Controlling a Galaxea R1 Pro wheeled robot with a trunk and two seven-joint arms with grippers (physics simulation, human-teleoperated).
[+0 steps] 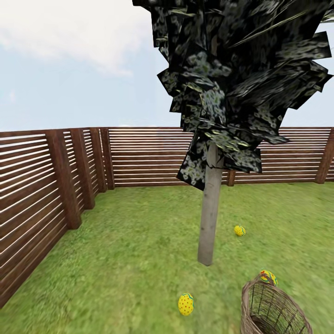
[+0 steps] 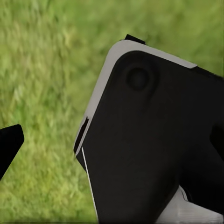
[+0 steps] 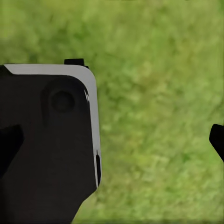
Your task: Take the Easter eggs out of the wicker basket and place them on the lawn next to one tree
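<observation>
partly cropped wicker basket (image 1: 273, 310), one egg (image 1: 268, 277) half hidden behind its rim; end effector states unclear.

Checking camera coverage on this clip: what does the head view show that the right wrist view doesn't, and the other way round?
Head view: the tree, the wicker basket, three Easter eggs (one in front of the trunk, one beyond it, one at the basket's far rim), the fence and sky. Right wrist view: a black, white-edged robot body part close up and a dark fingertip. Both show the lawn.
</observation>
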